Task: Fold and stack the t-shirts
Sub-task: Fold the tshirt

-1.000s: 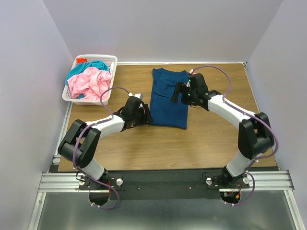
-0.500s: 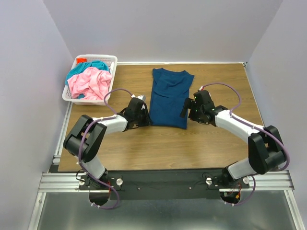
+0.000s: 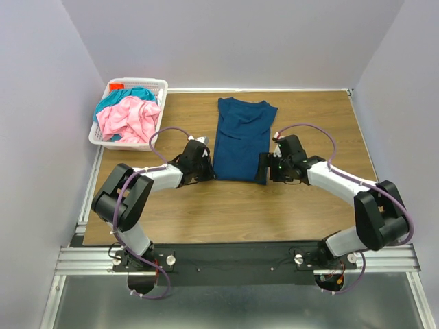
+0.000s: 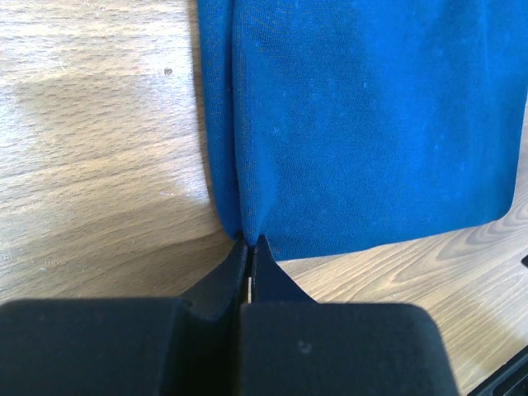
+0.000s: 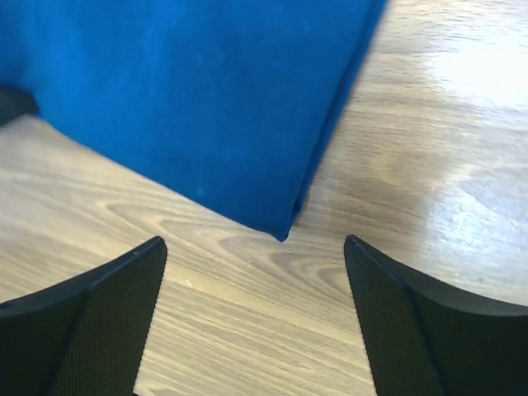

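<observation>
Two corners of the soft, limp tee (image 4: 363, 124) are getting taken: my left gripper (image 4: 250, 247) is pinching one at its tips, my right gripper (image 5: 254, 241) is hovering wide over the other.

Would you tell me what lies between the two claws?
The near hem of the dark blue t-shirt, in the top view; the left claw grips its corner, the right claw stands open.

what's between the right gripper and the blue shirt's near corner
Nothing visible. The open right gripper sits just short of the blue shirt, its corner lined up with the gap between the fingers, and only table wood between them.
</observation>
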### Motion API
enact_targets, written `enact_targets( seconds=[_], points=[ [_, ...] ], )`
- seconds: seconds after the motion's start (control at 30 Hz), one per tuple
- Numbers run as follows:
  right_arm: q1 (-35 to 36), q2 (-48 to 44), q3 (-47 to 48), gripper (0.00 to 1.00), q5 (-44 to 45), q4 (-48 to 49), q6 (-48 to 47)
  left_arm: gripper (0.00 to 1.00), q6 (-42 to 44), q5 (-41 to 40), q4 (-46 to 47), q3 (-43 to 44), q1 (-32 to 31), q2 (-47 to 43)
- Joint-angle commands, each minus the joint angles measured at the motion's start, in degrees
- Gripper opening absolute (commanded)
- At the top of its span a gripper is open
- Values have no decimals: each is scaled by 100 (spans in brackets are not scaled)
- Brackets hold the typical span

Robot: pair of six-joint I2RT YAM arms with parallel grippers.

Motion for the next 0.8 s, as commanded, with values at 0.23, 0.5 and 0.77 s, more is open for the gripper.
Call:
enact_targets(
  seconds=[0.23, 0.5, 0.77],
  points=[
    [21, 730, 247, 68, -70, 34, -571, 0, -33, -54, -159, -98, -39, 131],
    [21, 1161, 494, 42, -192, 131, -536, 0, -42, -80, -168, -72, -39, 140],
    [30, 837, 99, 1, -411, 105, -185, 0, -164, -124, -159, -255, -39, -114]
  ],
)
